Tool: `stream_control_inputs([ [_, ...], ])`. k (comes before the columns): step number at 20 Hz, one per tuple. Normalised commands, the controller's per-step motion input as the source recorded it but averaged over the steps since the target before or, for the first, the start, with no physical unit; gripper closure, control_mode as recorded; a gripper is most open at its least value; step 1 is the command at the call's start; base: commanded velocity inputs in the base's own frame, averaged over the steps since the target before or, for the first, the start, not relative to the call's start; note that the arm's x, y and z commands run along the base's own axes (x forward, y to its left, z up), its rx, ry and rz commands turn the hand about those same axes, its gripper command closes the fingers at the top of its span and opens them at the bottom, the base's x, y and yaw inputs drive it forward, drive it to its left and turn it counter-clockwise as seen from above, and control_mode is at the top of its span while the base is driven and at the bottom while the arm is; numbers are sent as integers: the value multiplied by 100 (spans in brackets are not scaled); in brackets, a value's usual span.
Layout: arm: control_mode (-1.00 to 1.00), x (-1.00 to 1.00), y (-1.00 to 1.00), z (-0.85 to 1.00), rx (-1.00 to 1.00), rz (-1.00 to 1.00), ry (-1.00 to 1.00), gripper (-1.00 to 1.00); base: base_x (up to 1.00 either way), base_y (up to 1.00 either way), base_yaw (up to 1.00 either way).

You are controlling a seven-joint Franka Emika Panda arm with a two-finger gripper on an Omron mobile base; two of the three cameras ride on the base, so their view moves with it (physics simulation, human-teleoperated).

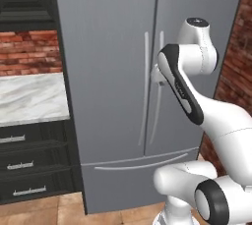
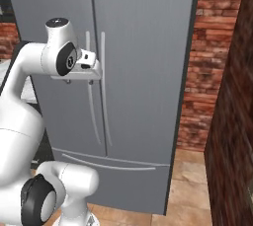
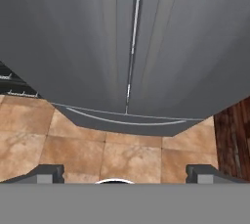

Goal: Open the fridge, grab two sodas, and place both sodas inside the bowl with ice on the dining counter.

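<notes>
A: Item one, nearest: the pincer [image 3: 125, 174]?

B: In the hand view its two dark tips sit far apart at the lower corners. Spread wide, nothing between them. It hangs just in front of the fridge, level with the upper part of the door handles, and looks down the doors toward the floor.

A: Item two, the fridge [image 1: 113, 71]?

B: Tall, matte grey, French-door type. Both upper doors closed, centre seam unbroken; bottom drawer [image 1: 138, 180] closed. The two slim curved handles [image 1: 146, 86] run vertically on either side of the seam. In the right base view the hand sits right at the handles; whether it touches them, I cannot tell.

A: Item three, the floor?

B: Tan tile floor [image 3: 73, 145], running under the fridge front.

A: Item four, left of the fridge?

B: Dark drawer cabinets [image 1: 29, 162] with a marble surface [image 1: 29, 96] on top, red brick above it.

A: Item five, right of the fridge?

B: Red brick wall [image 2: 207, 62], set back from the fridge side, with a strip of tile floor beside the fridge.
</notes>
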Motion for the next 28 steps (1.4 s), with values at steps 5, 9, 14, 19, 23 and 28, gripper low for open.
stream_control_inputs([
  [5,100,0,0,0,0,0,0,-100,-6,19,0],
  [9,-100,0,-3,-6,0,0,0,-100,-6,0,0],
  [14,-100,26,-29,-25,2,1,-3,-100,0,0,0],
  [19,-100,63,-8,-5,1,0,-1,-100,0,0,0],
  [23,-100,59,-1,-3,0,0,-5,-100,0,0,0],
  [28,-100,35,-6,-7,0,0,-6,-100,0,0,0],
])
